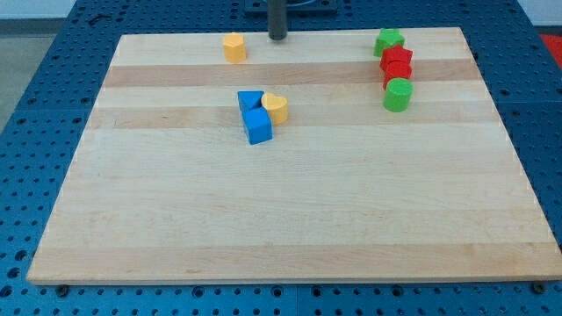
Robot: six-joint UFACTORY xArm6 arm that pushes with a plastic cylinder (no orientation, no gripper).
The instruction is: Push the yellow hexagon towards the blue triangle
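The yellow hexagon (234,47) sits near the view's top edge of the wooden board, left of centre. The blue triangle (250,100) lies near the board's middle, touching a blue cube (259,126) below it and a yellow heart (276,107) on its right. My tip (277,37) stands at the view's top edge of the board, a short way right of the yellow hexagon and apart from it. The rod's upper part runs out of the view's top.
At the view's top right stands a column of blocks: a green star (388,41), a red star (396,60), a red block (398,74) and a green cylinder (398,94). The wooden board (290,211) rests on a blue pegboard table.
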